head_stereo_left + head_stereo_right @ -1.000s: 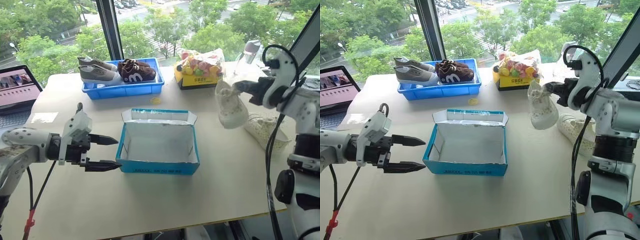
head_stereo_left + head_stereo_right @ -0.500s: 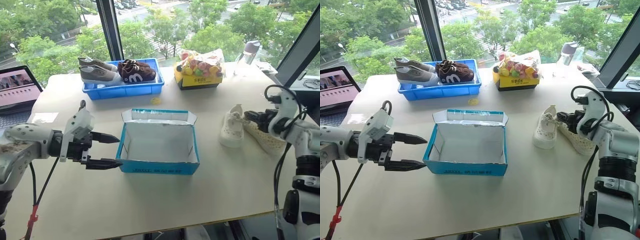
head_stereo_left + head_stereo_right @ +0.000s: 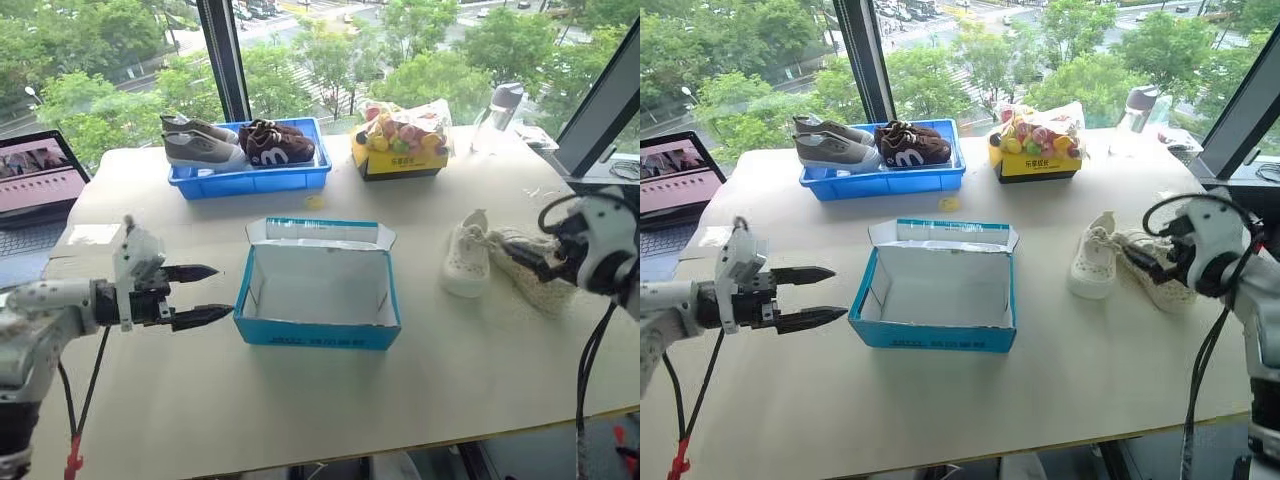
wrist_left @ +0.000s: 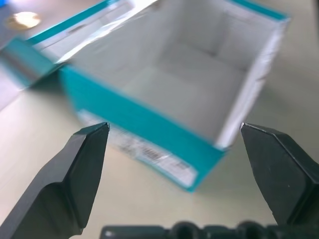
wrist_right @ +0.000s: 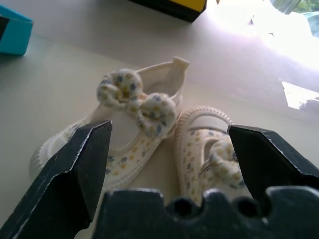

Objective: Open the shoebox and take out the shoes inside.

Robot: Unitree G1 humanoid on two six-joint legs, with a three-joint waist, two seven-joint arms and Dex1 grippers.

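The shoebox (image 3: 318,285) sits open and empty mid-counter (image 3: 300,400); both shoes (image 3: 500,265) lie at its 3 o'clock. With left end effector (image 3: 200,295) and right end effector (image 3: 527,262) both spread and empty, back the arms off level, clear of the laces.

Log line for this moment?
shoebox: open, empty | shoes: on table, right of box | right end effector: open | left end effector: open
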